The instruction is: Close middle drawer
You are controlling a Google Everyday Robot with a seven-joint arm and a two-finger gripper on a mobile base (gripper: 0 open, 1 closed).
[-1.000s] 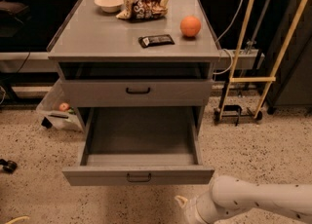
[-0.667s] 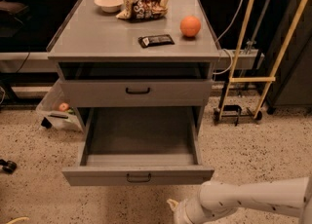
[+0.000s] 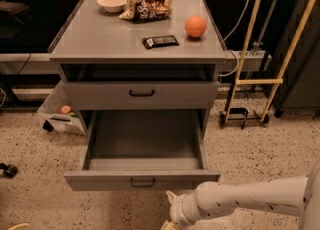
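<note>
Spotted two pale fingertips [image 3: 170,196] spread apart, gripping nothing. Logged the white two-finger gripper [image 3: 169,211] at 6 o'clock in the view, low over the speckled terrazzo floor [image 3: 30,144], near but not touching the drawer front above it. Traced its white jointed arm [image 3: 250,199] out toward 4 o'clock and off the edge.

Found the middle drawer [image 3: 142,176], wide grey metal with a flat front, pulled fully out just at 12 o'clock of the gripper, showing a deep plain grey inner box. Noted its small dark curved pull handle [image 3: 142,182] at centre of the front, just up and left of the fingertips.

Above that, marked a second grey drawer front [image 3: 175,95] with a like handle, a dark gap over it. On the flat grey cabinet top [image 3: 100,39]: a round orange fruit [image 3: 195,26] at 1 o'clock, a dark wrapped bar [image 3: 160,41] beside it, a crumpled snack bag [image 3: 147,3] and a pale shallow bowl [image 3: 112,1] at the far edge. At 9 o'clock on the floor, a clear plastic bin [image 3: 57,114].
</note>
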